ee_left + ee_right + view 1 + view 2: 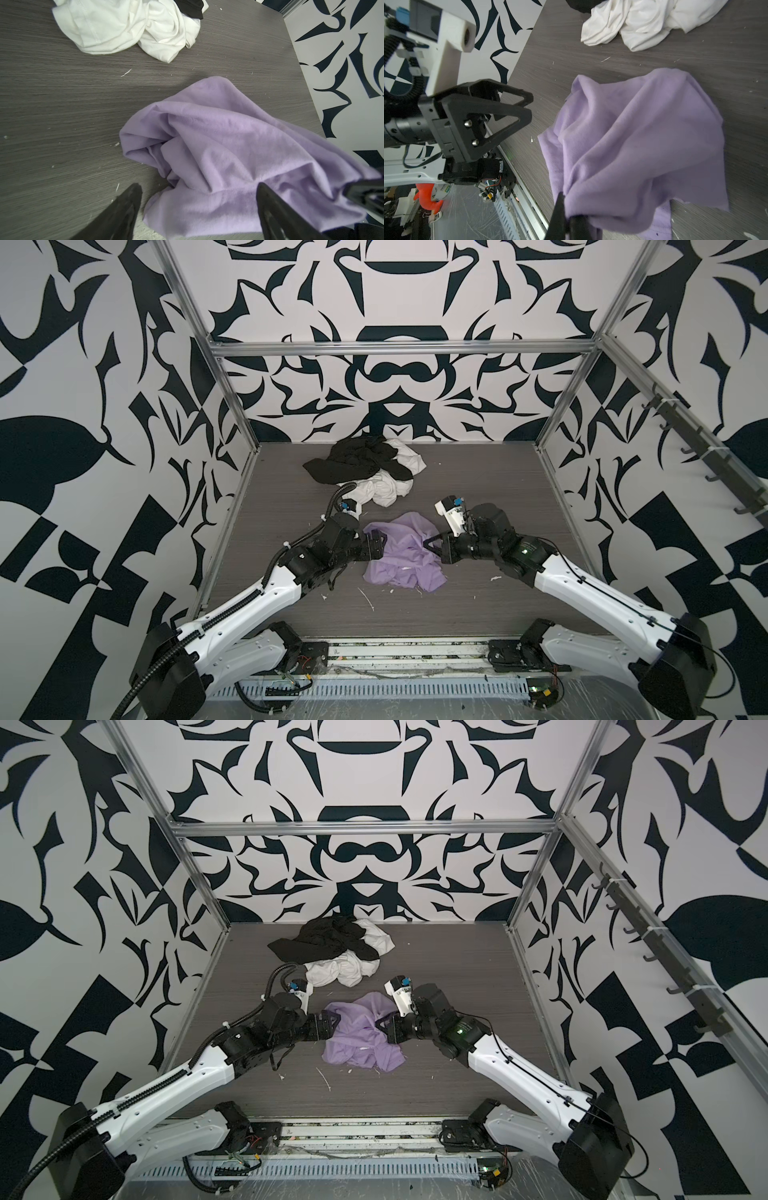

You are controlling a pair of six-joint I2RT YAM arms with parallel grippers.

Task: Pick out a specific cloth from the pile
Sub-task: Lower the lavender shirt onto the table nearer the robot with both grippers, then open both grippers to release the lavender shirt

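Open table (478, 489) around lavender cloth (405, 558), right gripper (427, 544) pinching its edge, pile (361, 464) apart

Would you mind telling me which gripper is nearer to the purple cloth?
Right. The right gripper is shut on the purple cloth, pinching a fold; the left gripper hangs open at its opposite edge, jaws not gripping it.

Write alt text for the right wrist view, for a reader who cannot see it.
The right gripper is shut on a fold of the lavender cloth, which drapes onto the grey table. The open left gripper is beside it; the white cloth lies apart.
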